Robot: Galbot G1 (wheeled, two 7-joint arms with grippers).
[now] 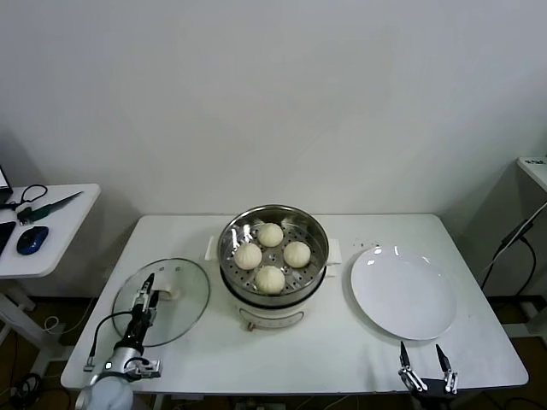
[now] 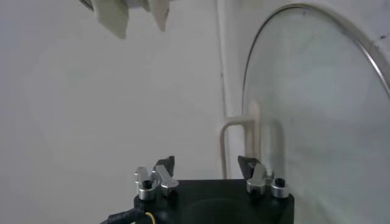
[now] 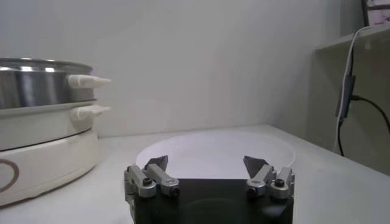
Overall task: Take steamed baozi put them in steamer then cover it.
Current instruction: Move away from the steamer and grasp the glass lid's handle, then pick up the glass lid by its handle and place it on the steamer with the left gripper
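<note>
Hovering at bottom left of the head view: left gripper (image 1: 147, 289), over the lid (image 1: 184, 309), fingers apart on either side of the lid's handle (image 2: 239, 139), not clamped on it.
Right gripper (image 1: 426, 366): bottom right of the head view, at the near table edge just below the plate (image 1: 414, 309); fingers spread wide, grasping nothing.
Lid: flat on the table (image 1: 342, 363), lower left of the frame, just beside the steamer (image 1: 273, 256), clear glass with a metal rim.
Plate: white, lower right, on the table beside the steamer.
Steamer: centre of the frame, steel pot on a cream base, uncovered.
Baozi (image 1: 270, 278): four buns inside the steamer on the perforated tray, close together.
Side desk (image 1: 60, 231): far left, apart from the table, with a blue mouse (image 1: 32, 240) on it.
</note>
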